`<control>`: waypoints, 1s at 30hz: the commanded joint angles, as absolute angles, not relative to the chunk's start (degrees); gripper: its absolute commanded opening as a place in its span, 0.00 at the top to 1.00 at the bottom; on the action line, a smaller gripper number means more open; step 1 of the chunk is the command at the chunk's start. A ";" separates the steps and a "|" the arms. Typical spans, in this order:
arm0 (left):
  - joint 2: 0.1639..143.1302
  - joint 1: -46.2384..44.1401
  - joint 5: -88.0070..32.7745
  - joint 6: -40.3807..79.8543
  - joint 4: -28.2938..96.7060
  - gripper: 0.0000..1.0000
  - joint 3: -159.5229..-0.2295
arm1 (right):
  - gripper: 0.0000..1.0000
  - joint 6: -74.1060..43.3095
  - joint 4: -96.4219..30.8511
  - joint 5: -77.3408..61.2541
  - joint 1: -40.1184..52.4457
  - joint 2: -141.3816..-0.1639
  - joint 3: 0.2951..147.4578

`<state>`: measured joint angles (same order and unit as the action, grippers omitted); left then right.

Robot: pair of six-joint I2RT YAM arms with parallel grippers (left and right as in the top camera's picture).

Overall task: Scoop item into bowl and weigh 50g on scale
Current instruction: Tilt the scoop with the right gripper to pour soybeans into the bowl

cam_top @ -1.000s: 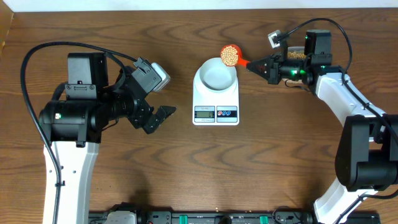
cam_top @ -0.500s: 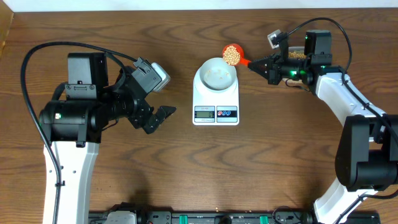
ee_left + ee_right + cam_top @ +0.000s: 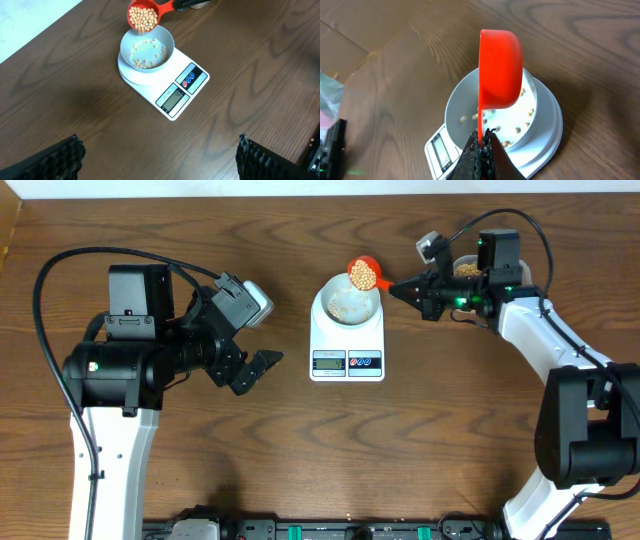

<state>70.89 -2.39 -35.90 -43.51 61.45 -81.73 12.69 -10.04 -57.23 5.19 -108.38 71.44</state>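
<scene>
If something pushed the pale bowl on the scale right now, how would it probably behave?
The bowl looks small and holds only a few beans, so it is probably light and would slide easily. It only rests on the smooth scale, so a push might shift it off-centre. The round beans would likely roll inside.

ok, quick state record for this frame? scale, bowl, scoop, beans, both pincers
scale: flat on the table, display too small to read
bowl: sitting on the scale
red scoop: tipped above the bowl's rim
beans: thin scatter in the bowl, more heaped in the red scoop
right pincer: shut on the red scoop's handle
left pincer: open, empty, off to the side
</scene>
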 commanded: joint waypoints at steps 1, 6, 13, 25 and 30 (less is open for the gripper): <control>70.85 -2.15 -36.86 -43.42 61.43 0.02 -82.74 | 0.99 14.48 -10.09 -54.74 5.98 -109.08 71.13; 70.85 -2.15 -36.86 -43.42 61.43 0.02 -82.74 | 0.99 15.55 -10.07 -54.74 6.07 -109.08 71.13; 70.85 -2.15 -36.86 -43.42 61.43 0.02 -82.74 | 0.99 19.09 -10.04 -54.76 6.07 -109.08 71.16; 70.85 -2.15 -36.86 -43.42 61.43 0.01 -82.74 | 0.99 24.53 -10.02 -55.11 6.11 -109.08 71.13; 70.85 -2.15 -36.86 -43.42 61.43 0.02 -82.74 | 0.99 24.56 -9.50 -56.64 6.11 -109.08 71.16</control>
<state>70.89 -2.39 -35.90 -43.51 61.45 -81.73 23.11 -9.87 -54.41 5.69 -108.38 71.44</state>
